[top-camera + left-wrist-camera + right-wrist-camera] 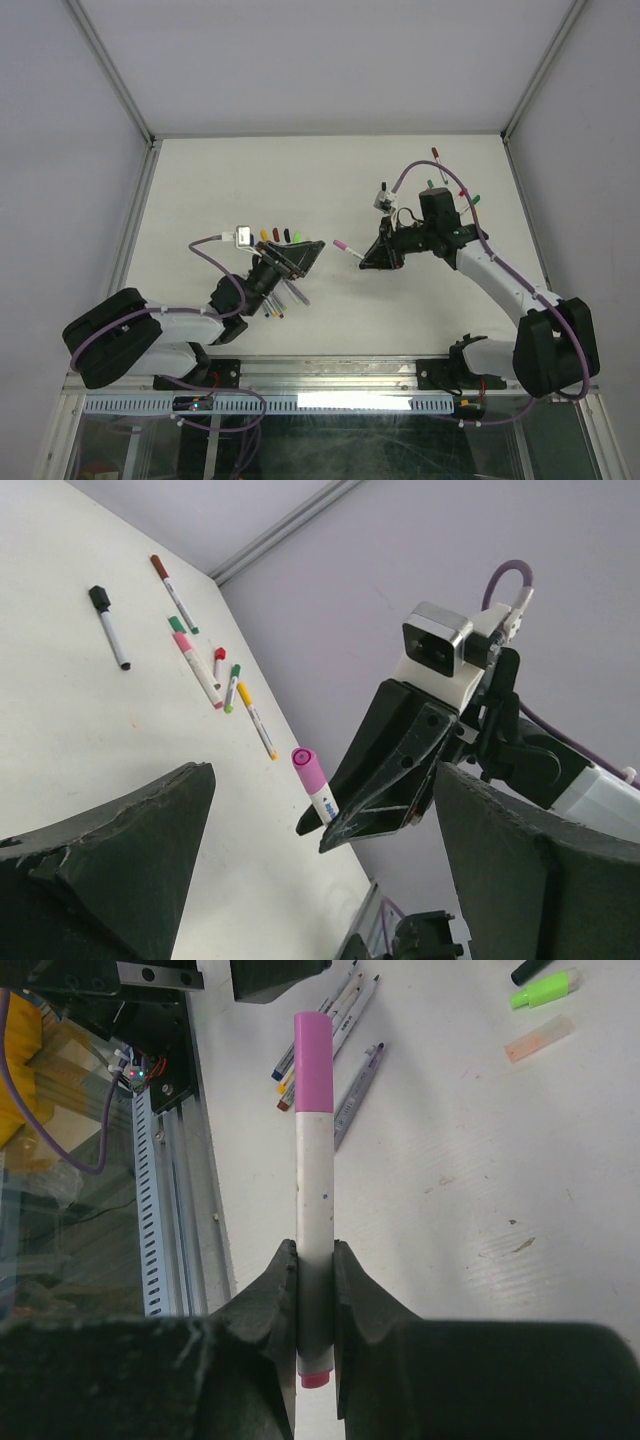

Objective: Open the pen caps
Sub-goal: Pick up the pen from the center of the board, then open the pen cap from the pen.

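Observation:
My right gripper [370, 258] is shut on a grey-white pen [312, 1190] with a pink cap [312, 1060] still on it. It holds the pen above the table, cap pointing at my left gripper [312, 252]. The left gripper is open and empty, its fingers [120, 860] a short way from the pink cap [308, 770]. Loose caps lie in a row behind the left gripper: orange [265, 235], dark red [276, 234], black [287, 235] and green [297, 237]. The green cap [545, 988] and black cap also show in the right wrist view.
Several uncapped pens [280, 300] lie bunched by the left arm's wrist. Capped pens lie scattered at the back right, among them a black-capped one [383, 187] and a red one [437, 153]. The table's white top lies below the held pen.

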Robot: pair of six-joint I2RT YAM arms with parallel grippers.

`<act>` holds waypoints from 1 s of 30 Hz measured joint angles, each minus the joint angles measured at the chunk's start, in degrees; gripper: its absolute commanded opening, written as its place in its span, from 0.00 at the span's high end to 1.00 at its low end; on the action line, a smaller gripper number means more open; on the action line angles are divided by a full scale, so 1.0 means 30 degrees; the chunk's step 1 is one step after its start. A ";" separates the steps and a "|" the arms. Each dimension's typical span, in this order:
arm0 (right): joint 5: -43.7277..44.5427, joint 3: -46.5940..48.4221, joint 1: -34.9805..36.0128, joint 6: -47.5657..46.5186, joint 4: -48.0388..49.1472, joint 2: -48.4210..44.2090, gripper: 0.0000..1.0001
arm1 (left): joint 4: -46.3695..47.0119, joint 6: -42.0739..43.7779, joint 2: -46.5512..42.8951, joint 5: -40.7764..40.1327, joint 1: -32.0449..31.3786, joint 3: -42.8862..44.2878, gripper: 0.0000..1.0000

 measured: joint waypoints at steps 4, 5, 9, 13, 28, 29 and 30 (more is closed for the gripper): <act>0.0058 0.0000 0.0000 0.0517 0.0270 0.0219 1.00 | 0.0517 0.0138 0.1180 -0.0940 -0.0408 0.0357 0.10; 0.0080 0.0000 0.0000 0.0634 0.0328 0.0277 1.00 | 0.0736 0.0160 0.1625 -0.1115 -0.0525 0.0568 0.11; 0.0095 0.0000 0.0000 0.0969 0.0459 0.0328 1.00 | 0.1370 0.0168 0.3111 -0.1625 -0.0750 0.1435 0.13; 0.0124 0.0000 -0.0007 0.1173 0.0656 0.0328 1.00 | 0.1763 0.0153 0.4641 -0.2055 -0.1049 0.2412 0.17; 0.1042 -0.0284 -0.0007 0.1268 0.0801 0.0328 1.00 | 0.2106 -0.0896 0.7402 -0.2361 -0.1399 0.4080 0.88; 0.1107 -0.0299 -0.0007 0.1224 0.0809 0.0328 1.00 | 0.2106 -0.0991 0.7410 -0.2353 -0.1392 0.4095 0.91; 0.1166 -0.0306 0.0000 0.1202 0.0809 0.0328 1.00 | 0.2106 -0.1093 0.7410 -0.2346 -0.1392 0.4095 0.95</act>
